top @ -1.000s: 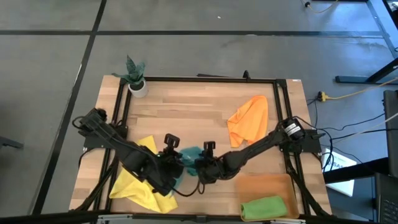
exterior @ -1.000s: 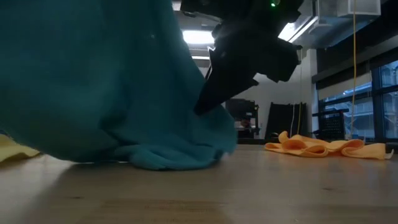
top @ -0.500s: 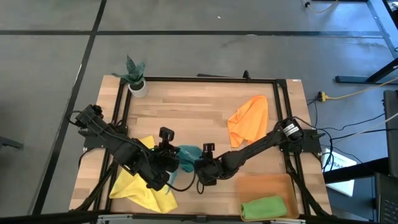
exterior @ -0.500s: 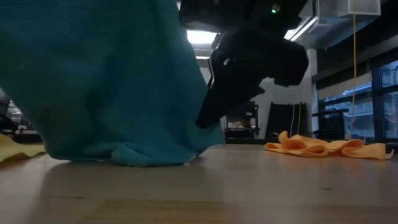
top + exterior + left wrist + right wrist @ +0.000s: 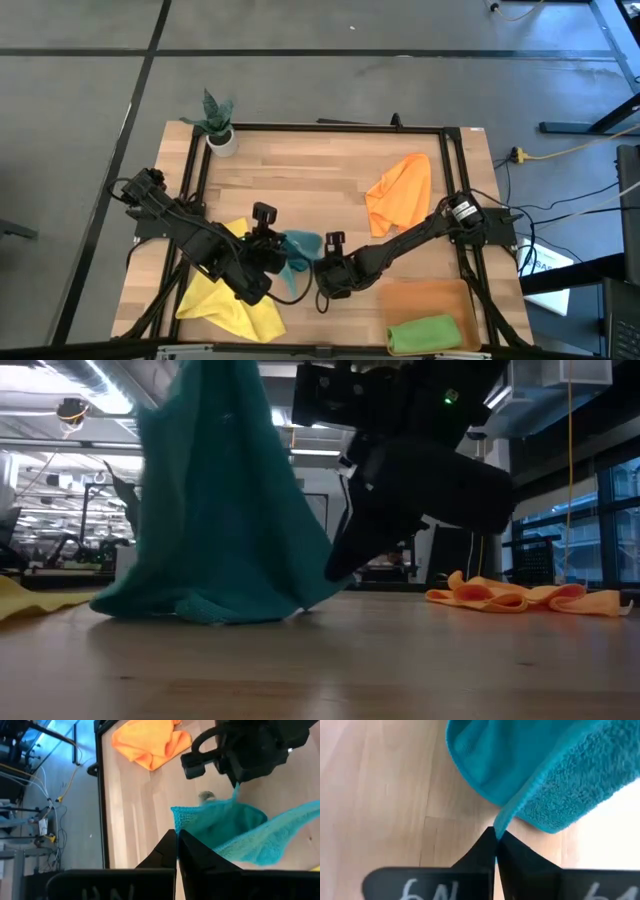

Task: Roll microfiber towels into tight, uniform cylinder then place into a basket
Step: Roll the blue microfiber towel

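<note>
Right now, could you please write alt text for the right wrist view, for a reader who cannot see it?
The right gripper has its two dark fingers closed on the thin edge of the teal towel, which hangs bunched over the light wooden table. Nothing else shows in this close view.

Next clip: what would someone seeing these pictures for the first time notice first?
The teal towel hangs like a tent at the table's front centre, pinched between the left gripper and the right gripper, both shut on its edges. Around them lie the yellow towel front-left, the orange towel back-right, and a rolled green towel in the basket front-right.
</note>
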Motion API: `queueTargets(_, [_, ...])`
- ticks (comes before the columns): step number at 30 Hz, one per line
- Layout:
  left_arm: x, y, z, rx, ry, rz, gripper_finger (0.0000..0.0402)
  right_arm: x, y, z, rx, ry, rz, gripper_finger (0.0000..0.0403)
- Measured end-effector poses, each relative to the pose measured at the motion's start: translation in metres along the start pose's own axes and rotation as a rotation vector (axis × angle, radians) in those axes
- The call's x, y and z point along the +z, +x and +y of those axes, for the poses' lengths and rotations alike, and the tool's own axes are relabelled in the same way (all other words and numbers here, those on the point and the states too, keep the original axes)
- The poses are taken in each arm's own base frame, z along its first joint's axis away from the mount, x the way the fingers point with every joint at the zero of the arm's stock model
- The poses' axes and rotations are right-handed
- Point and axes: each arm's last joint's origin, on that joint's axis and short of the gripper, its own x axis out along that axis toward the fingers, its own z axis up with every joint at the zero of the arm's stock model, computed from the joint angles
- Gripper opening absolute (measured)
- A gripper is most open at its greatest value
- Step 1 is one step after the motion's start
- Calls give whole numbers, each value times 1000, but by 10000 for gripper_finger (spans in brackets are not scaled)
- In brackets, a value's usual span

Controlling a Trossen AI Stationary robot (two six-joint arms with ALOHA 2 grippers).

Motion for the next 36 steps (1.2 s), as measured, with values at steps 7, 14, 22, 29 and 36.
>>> queueTargets(7, [-9, 0, 2, 22, -62, 76, 0, -4, -26, -14, -165, -22, 64, 6])
queueTargets(14, [-11, 0, 2, -5, -126, 102, 0, -2, -79, -45, -248, 29, 34, 4])
queueTargets(22, [-18, 18, -2, -23, -184, 193, 0, -1, -130, -87, -243, 128, -49, 4])
queueTargets(29, [-34, 54, 5, 100, -191, 298, 0, -7, -159, -121, -257, 180, -87, 3])
queueTargets(36, [-45, 51, 52, 340, -286, 219, 0, -21, -175, -160, -413, 237, -59, 3])
